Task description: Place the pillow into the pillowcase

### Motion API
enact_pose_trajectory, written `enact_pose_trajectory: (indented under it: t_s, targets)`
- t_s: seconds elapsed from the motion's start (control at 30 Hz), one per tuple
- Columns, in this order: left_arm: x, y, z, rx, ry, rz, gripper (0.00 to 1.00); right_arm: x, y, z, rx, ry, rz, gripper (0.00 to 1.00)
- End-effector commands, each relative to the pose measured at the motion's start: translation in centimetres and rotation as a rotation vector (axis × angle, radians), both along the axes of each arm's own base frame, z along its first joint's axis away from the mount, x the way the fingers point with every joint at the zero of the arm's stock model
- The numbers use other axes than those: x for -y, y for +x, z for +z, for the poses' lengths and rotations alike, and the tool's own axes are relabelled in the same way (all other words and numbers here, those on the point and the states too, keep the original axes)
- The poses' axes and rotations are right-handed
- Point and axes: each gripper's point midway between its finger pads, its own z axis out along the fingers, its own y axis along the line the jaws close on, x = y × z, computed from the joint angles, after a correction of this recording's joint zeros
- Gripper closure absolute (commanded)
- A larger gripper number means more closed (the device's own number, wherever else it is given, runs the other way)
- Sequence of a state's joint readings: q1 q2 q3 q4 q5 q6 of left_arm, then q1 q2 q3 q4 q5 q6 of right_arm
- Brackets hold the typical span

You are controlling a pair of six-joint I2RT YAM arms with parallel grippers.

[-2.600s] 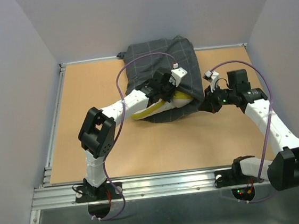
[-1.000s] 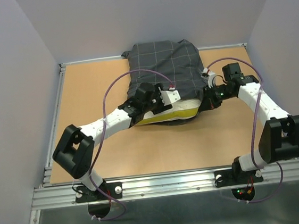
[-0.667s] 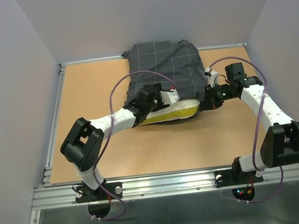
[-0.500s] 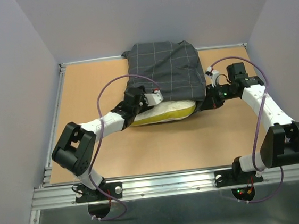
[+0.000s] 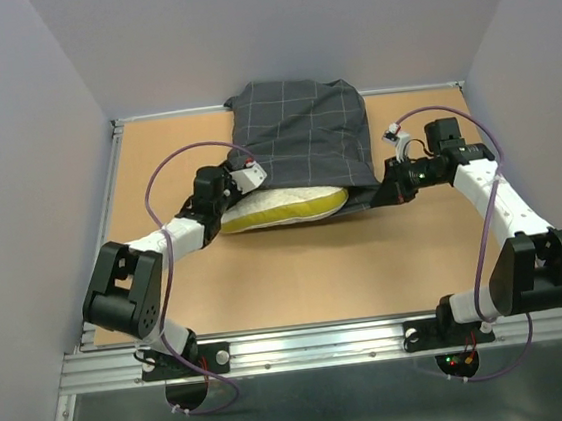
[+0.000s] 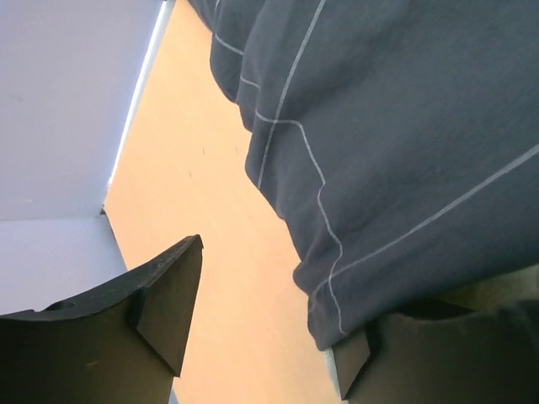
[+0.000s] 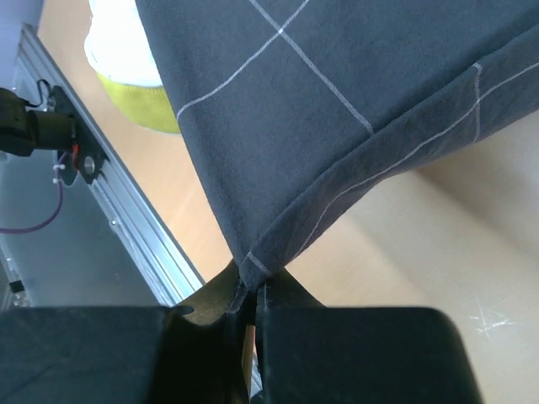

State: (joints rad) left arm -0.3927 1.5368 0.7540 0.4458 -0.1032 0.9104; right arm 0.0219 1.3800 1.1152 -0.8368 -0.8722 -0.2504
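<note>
The pillowcase (image 5: 304, 138), dark grey with a pale grid, lies at the back middle of the table. The pillow (image 5: 283, 207) sticks out of its near opening, its yellow band and white face showing. My left gripper (image 5: 246, 181) is open at the near left corner of the opening. In the left wrist view (image 6: 265, 337) one finger lies under the pillowcase hem (image 6: 337, 278) and bare table shows between the jaws. My right gripper (image 5: 380, 196) is shut on the near right corner of the pillowcase (image 7: 253, 269) and pulls it taut; the pillow (image 7: 126, 67) shows beyond.
The wooden table (image 5: 298, 279) has a metal rail (image 5: 315, 343) along its near edge, also in the right wrist view (image 7: 109, 210). Grey walls stand close on the left, back and right. Purple cables loop over both arms.
My left gripper has moved left along the opening to its left corner. More of the pillow's yellow edge shows. My right gripper has kept its hold on the right corner.
</note>
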Motion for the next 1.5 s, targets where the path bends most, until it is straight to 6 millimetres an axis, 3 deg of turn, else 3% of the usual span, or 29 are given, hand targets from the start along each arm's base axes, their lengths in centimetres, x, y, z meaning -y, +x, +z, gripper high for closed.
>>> enact_pose_trajectory:
  t_s: [0.0,0.03,0.07,0.13,0.17,0.2,0.23,0.27,0.3,0.33,0.37,0.4,0.47,0.5,0.57,0.6,0.67,0.77,0.83,0.87,0.9,0.93,0.97,1.03,1.1,1.13,1.2,1.3,1.47]
  targets:
    - [-6.7,0.2,-1.5,-0.064,0.045,0.200,0.47,0.4,-0.1,1.7,0.052,0.008,-0.019,0.99]
    - [-6.4,0.2,-1.2,-0.078,0.027,0.189,0.60,0.3,0.0,1.9,0.049,0.016,-0.016,0.99]
    - [-4.8,0.4,-0.8,-0.105,-0.029,0.124,0.95,0.1,0.1,2.3,0.051,0.029,-0.014,0.99]
    - [-1.9,0.5,2.9,-0.193,-0.133,0.019,1.00,-0.8,0.4,5.0,0.073,0.105,0.006,0.99]
    - [1.2,-1.9,4.1,-0.335,-0.257,-0.094,1.00,-1.5,0.4,6.8,0.087,0.167,0.034,1.00]
    - [3.5,0.2,11.9,-0.237,-0.341,-0.156,1.00,-1.9,0.8,8.0,0.067,0.211,0.029,1.00]
    - [5.1,0.0,16.3,-0.211,-0.400,-0.203,1.00,-2.2,1.4,9.8,0.083,0.241,0.032,0.99]
    - [7.2,-0.1,19.0,-0.238,-0.467,-0.242,1.00,-2.5,2.4,13.4,0.156,0.269,0.048,1.00]
    - [8.6,-1.1,27.5,-0.159,-0.535,-0.333,1.00,-2.9,2.7,16.2,0.186,0.315,0.068,0.99]
    - [9.4,0.0,29.3,-0.161,-0.578,-0.330,1.00,-3.0,3.4,17.9,0.208,0.331,0.069,0.99]
    - [9.2,0.0,32.0,-0.144,-0.640,-0.303,1.00,-3.0,4.1,22.2,0.321,0.336,0.062,0.99]
    - [8.8,0.0,38.0,-0.010,-0.701,-0.321,1.00,-2.3,5.0,23.9,0.369,0.335,0.033,0.99]
    - [7.1,-0.2,42.9,0.119,-0.794,-0.281,1.00,-1.1,5.9,27.7,0.467,0.340,-0.005,1.00]
    - [5.6,-0.1,46.5,0.242,-0.878,-0.244,1.00,-0.5,5.7,31.4,0.535,0.351,-0.039,0.99]
    - [3.3,-1.7,50.5,0.430,-0.939,-0.210,1.00,2.4,6.9,35.2,0.634,0.353,-0.129,0.99]
    - [2.8,-2.4,51.1,0.475,-0.954,-0.207,1.00,3.3,6.1,37.9,0.648,0.391,-0.176,1.00]
    - [1.8,-3.4,50.0,0.521,-0.938,-0.188,1.00,6.7,6.2,41.3,0.770,0.405,-0.256,0.99]
    - [-0.5,-4.9,52.9,0.641,-0.940,-0.121,1.00,9.2,4.5,45.2,0.842,0.491,-0.333,0.99]
    - [0.4,-5.4,52.8,0.614,-0.894,-0.175,1.00,8.9,3.8,45.8,0.883,0.482,-0.311,0.99]
    - [2.4,-5.3,51.3,0.529,-0.860,-0.269,0.95,9.0,4.8,44.2,0.829,0.506,-0.322,0.99]
    - [3.9,-4.6,47.1,0.353,-0.835,-0.273,0.94,8.6,5.0,43.4,0.803,0.533,-0.323,0.99]
    - [6.0,-3.3,43.9,0.210,-0.819,-0.300,0.96,8.2,5.7,40.7,0.735,0.569,-0.311,0.99]
    - [9.1,-4.3,40.8,0.032,-0.827,-0.391,1.00,6.2,5.6,39.2,0.683,0.588,-0.257,1.00]
    - [11.9,-4.5,32.6,-0.282,-0.809,-0.368,1.00,3.5,5.7,35.1,0.588,0.569,-0.216,1.00]
    - [14.1,-5.5,28.7,-0.388,-0.757,-0.355,1.00,2.2,6.8,28.5,0.471,0.490,-0.236,0.99]
    - [14.3,-5.5,26.3,-0.431,-0.737,-0.322,1.00,1.5,6.7,26.9,0.443,0.463,-0.233,0.99]
    - [14.3,-6.1,24.0,-0.499,-0.709,-0.292,0.91,0.8,7.0,23.3,0.366,0.427,-0.234,1.00]
    - [13.4,-4.6,21.3,-0.599,-0.677,-0.201,0.87,2.0,9.5,20.7,0.340,0.348,-0.309,0.99]
    - [7.8,0.6,19.5,-0.593,-0.819,-0.020,0.78,3.5,12.9,17.0,0.319,0.251,-0.375,0.99]
